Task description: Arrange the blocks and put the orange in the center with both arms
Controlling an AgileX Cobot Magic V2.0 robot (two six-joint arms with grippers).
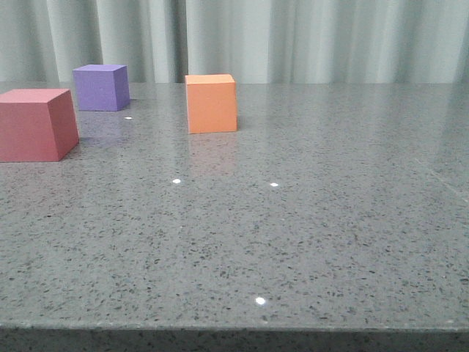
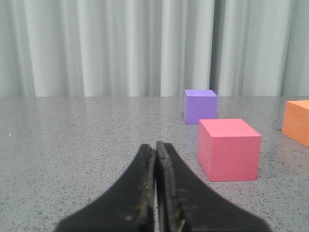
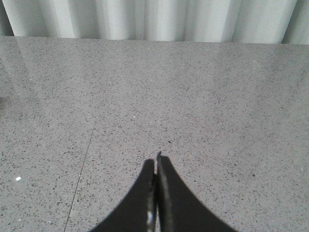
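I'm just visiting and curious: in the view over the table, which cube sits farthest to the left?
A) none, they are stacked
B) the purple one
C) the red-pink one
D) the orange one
C: the red-pink cube sits at the left edge of the front view, with the purple cube behind it and a little to its right, and the orange cube nearer the middle; all three stand apart on the table.

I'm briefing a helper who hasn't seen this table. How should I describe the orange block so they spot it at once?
On the grey speckled table, look toward the curtain. Three cubes sit there; the orange block is the rightmost, standing apart from the purple cube and red-pink cube.
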